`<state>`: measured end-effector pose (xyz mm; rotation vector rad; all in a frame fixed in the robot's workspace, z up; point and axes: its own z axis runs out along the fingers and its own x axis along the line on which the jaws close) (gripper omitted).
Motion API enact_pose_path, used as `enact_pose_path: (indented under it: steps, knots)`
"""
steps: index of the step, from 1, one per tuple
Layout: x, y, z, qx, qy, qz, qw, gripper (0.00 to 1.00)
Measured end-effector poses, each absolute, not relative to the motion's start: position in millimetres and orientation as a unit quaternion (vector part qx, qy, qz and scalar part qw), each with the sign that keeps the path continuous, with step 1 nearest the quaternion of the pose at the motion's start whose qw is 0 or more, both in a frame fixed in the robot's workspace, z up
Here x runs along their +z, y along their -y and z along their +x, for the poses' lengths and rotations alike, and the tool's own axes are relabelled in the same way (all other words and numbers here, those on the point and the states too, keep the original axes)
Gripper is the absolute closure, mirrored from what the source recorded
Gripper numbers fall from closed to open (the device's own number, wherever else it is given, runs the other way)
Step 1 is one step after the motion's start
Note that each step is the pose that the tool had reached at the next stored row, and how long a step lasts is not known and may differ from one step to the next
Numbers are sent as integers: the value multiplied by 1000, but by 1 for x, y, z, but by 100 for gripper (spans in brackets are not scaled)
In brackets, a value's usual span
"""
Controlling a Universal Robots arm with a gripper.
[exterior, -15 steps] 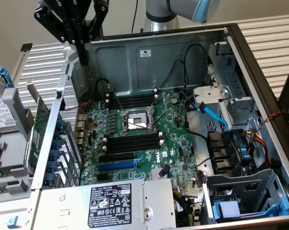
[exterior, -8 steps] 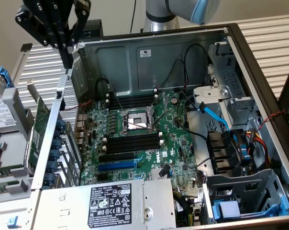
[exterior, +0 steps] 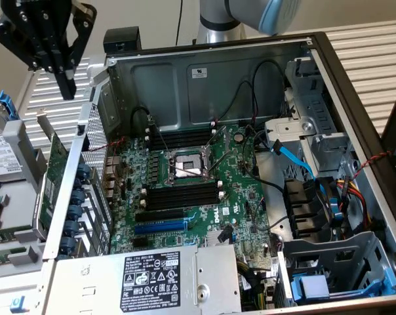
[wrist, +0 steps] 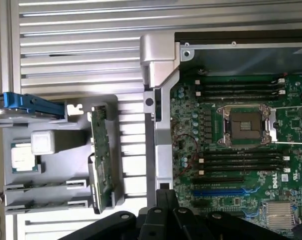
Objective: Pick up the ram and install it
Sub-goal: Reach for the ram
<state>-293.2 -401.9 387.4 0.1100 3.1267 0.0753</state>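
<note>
My black gripper (exterior: 67, 90) hangs high over the slatted table at the exterior view's upper left, outside the computer case (exterior: 80, 170). Its fingers are shut with nothing between them. In the wrist view the dark gripper (wrist: 163, 200) sits over the case's side wall. Thin green strips on edge in the grey tray's rails (wrist: 41, 205) look like the ram; I cannot tell for sure. The black memory slots (exterior: 185, 193) (wrist: 241, 160) flank the CPU socket (exterior: 185, 165) on the motherboard, and they look empty.
The grey parts tray (exterior: 14, 190) beside the case holds a drive (exterior: 1, 154), a CPU chip (wrist: 23, 157) and a larger green expansion card (wrist: 102, 160) standing on edge. Cables, a drive cage (exterior: 342, 262) and the power supply (exterior: 152, 275) crowd the case.
</note>
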Motion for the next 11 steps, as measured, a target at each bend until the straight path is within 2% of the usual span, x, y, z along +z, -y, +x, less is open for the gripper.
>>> enact_pose_path:
  steps: [11]
  knots:
    - [386,414,-335,26,-999,34,6,90]
